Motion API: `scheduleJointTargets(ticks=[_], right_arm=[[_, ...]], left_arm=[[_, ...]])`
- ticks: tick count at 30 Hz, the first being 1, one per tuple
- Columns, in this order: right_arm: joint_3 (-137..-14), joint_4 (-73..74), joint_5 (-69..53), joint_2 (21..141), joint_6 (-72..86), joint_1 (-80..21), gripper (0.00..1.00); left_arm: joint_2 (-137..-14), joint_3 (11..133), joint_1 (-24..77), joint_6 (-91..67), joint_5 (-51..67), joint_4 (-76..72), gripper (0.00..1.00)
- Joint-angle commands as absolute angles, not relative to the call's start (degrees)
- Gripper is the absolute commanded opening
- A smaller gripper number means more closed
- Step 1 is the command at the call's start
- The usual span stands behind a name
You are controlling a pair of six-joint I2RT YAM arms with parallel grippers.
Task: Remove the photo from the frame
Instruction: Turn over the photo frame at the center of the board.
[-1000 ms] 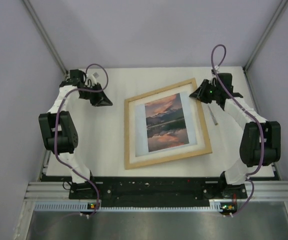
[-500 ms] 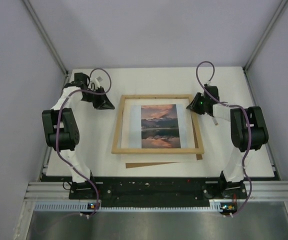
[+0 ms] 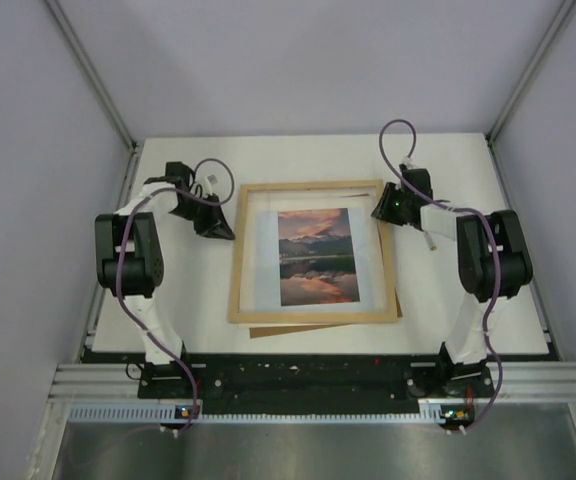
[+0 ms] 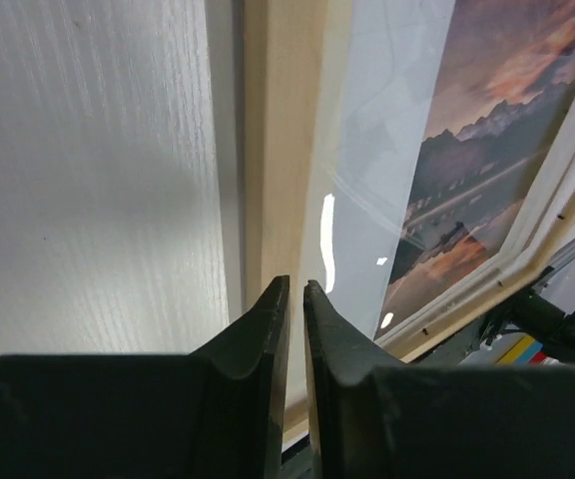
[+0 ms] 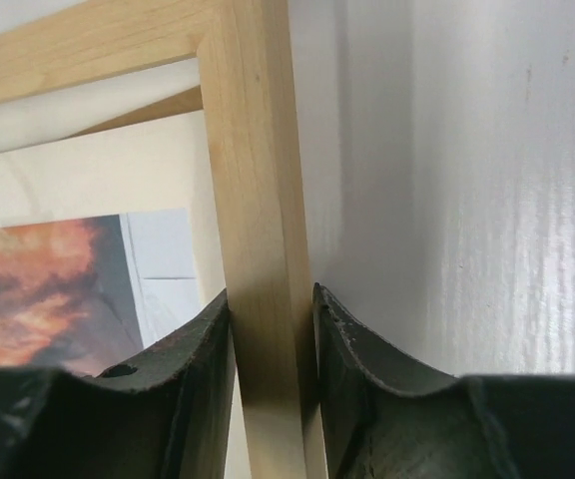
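White table | left hand closed, empty, beside frame | right hand open around frame's right rail

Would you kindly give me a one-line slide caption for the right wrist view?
Right gripper straddling the frame at its light-wood rail, the photo just inside.

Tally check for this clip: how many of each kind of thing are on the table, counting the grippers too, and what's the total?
Wooden frame: 1
Photo: 1
Brown board, showing from under the near edge: 1
Grippers, left gripper and right gripper: 2
Thin pen-like tool, by the right gripper: 1
Total: 6
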State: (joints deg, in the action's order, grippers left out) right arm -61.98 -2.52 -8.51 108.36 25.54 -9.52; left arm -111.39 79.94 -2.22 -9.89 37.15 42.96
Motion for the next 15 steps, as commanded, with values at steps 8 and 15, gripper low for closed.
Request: scheduleJointTargets(ticks=[8,15], right_arm=[[-62.93,6.59,-5.10,105.03,19.51,-10.02,0.45],[-63.02,8.61,-4.75,104.94,17.76,-10.11,0.47]], left_arm=[[-110.30,79.27,3.42,-10.63,25.67,40.17,0.56],[-112.06,83.23,8.69,-10.99,13.55,42.18,0.61]])
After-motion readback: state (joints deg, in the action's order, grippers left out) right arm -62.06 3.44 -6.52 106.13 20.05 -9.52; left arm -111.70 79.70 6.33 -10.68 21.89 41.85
